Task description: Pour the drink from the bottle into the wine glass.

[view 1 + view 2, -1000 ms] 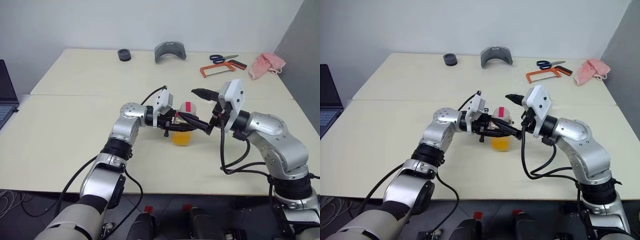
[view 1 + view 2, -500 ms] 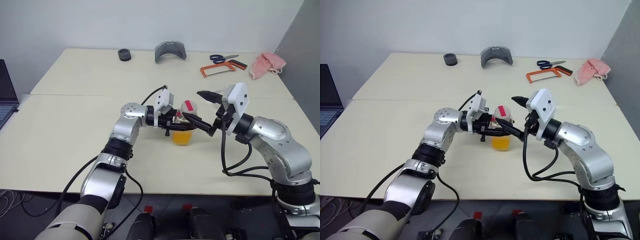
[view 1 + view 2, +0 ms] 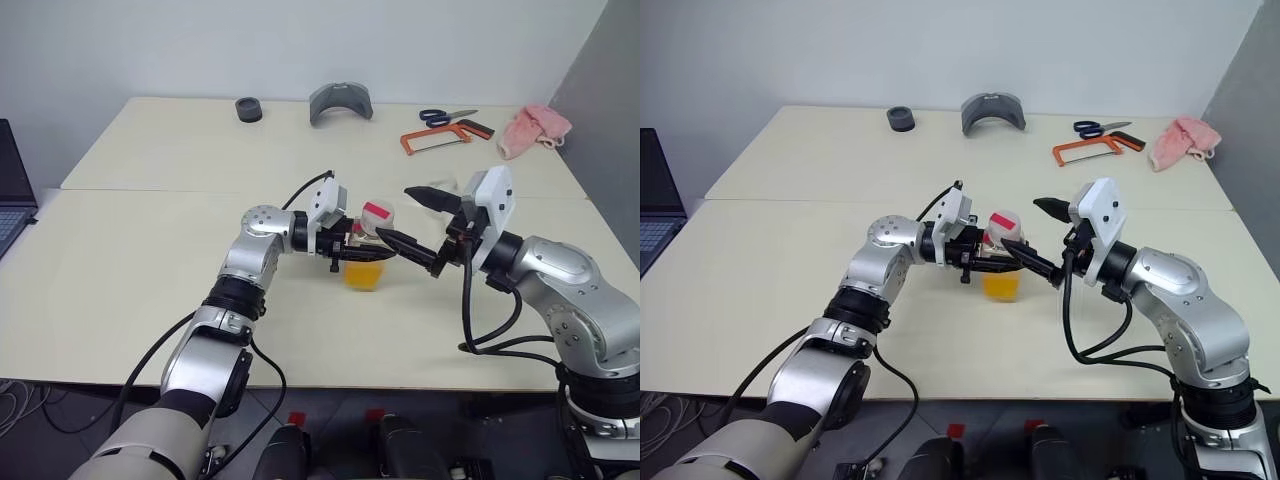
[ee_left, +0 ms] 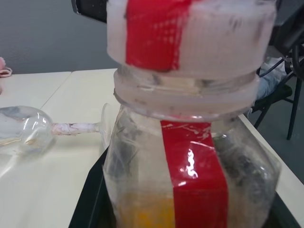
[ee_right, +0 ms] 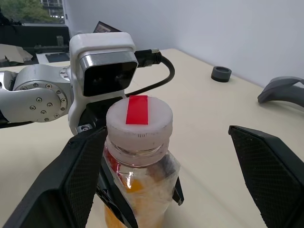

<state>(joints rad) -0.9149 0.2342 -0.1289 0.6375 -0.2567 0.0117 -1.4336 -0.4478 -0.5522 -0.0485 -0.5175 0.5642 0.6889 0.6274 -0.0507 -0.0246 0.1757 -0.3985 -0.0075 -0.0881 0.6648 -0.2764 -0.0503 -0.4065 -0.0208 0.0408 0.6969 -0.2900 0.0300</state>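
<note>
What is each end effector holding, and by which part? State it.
The left end effector grips the bottle by its body, below the cap. The right end effector is open and holds nothing.

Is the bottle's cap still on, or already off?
On. The white cap with red stripe sits on the bottle neck, the left gripper holding the bottle upright.

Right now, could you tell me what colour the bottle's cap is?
The cap is white with a red stripe, clearest in the right wrist view.
</note>
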